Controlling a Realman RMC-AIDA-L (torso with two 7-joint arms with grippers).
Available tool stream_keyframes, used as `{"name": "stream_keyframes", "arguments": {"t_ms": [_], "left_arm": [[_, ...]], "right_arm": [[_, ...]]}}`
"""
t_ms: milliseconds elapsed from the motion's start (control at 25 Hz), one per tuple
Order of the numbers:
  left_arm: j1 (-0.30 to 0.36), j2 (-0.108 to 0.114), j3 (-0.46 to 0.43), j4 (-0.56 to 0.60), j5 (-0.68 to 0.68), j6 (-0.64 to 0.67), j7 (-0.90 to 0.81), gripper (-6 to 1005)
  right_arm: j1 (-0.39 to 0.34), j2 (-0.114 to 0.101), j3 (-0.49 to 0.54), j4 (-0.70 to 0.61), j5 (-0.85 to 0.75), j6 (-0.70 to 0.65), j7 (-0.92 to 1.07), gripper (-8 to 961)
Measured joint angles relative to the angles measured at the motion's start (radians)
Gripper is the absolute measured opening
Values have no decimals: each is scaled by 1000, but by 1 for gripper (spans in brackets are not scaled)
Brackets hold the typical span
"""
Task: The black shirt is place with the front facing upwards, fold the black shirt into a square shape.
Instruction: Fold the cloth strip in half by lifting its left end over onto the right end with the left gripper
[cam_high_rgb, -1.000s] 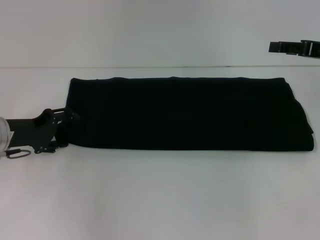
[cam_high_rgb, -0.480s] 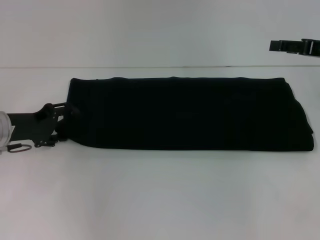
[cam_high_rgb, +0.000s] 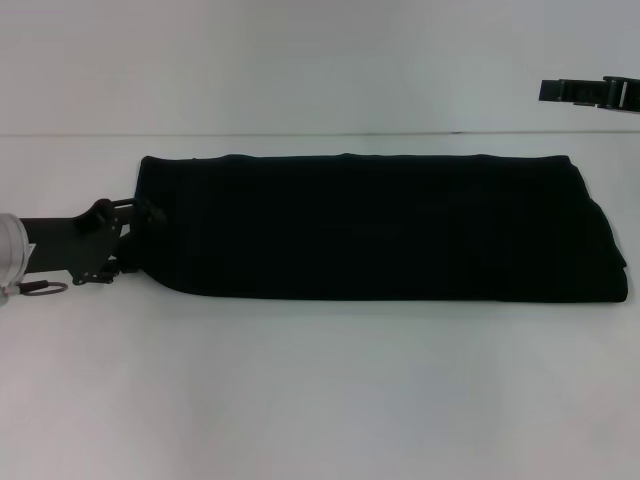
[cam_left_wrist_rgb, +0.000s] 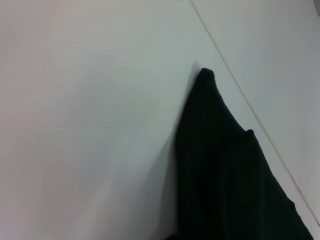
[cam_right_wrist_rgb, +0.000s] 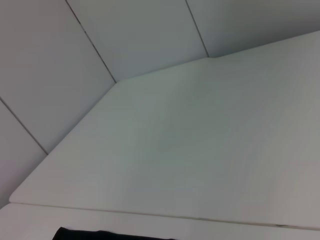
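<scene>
The black shirt (cam_high_rgb: 380, 225) lies on the white table as a long band running left to right, plain black side up, with no lettering showing. My left gripper (cam_high_rgb: 138, 238) is low at the band's left end, right against the cloth edge. The left wrist view shows a pointed stretch of the shirt (cam_left_wrist_rgb: 225, 175) on the table. My right gripper (cam_high_rgb: 548, 91) hangs high at the far right, apart from the shirt. A thin strip of the shirt (cam_right_wrist_rgb: 100, 234) shows at the edge of the right wrist view.
The white table (cam_high_rgb: 320, 400) reaches well in front of the shirt. A thin seam crosses the table just beyond the shirt, and the white top goes on behind it.
My left gripper has moved a little away from me along the shirt's left edge. The shirt and the right arm have stayed where they were.
</scene>
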Motion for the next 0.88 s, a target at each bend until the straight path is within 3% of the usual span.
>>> {"name": "stream_keyframes", "arguments": {"t_ms": [240, 680, 880], "left_arm": [[0, -11, 10, 1, 0, -6, 54, 866], [17, -19, 22, 6, -7, -26, 133, 655], [23, -25, 22, 29, -7, -26, 148, 443]], "right_arm": [[0, 1, 0, 0, 0, 0, 0, 749], [0, 6, 0, -2, 0, 0, -1, 748], [0, 8, 0, -2, 0, 0, -1, 749]]}}
